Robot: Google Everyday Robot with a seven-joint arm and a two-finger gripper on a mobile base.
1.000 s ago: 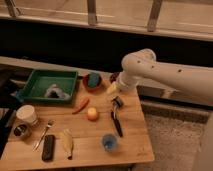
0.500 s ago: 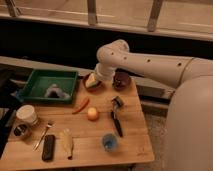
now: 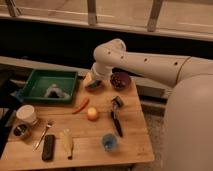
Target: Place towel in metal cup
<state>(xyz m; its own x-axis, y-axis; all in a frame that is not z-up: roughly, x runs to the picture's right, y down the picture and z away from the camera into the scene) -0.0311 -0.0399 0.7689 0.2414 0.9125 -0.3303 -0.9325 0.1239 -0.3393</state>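
Hanging over the far edge of the wooden table (image 3: 130, 150), the claw (image 3: 97, 79) sits at the end of the white arm (image 3: 150, 62), which reaches in from the picture's right. The claw is released, jaws spread wide, and I can make out nothing in them.

Just under the claw, on its picture-left side, lies a teal object (image 3: 90, 83) in a red bowl. A dark bowl (image 3: 120, 80) stands close on the other side. The towel (image 3: 55, 92) lies bunched inside the green tray (image 3: 31, 94), a short way to the picture-left of the claw and a little nearer the camera, not touched by it. The metal cup (image 3: 21, 132) is well apart from the claw, at the table's near left corner, just in front of the white cup (image 3: 26, 114). Between claw and metal cup lie a carrot (image 3: 81, 105), a fork (image 3: 43, 135) and a pale banana-like object (image 3: 66, 143).

My judgement is that the pick is not yet begun. Several things could go wrong:
- The claw may close on the teal object in the red bowl, since that is the nearest thing to it.
- The tray wall may catch a finger on the way down.
- A pinch on only a fold may let the towel slip out mid-carry.
- The metal cup looks small, so the towel may drape over the rim or tip it.
- The white cup beside it may get knocked.
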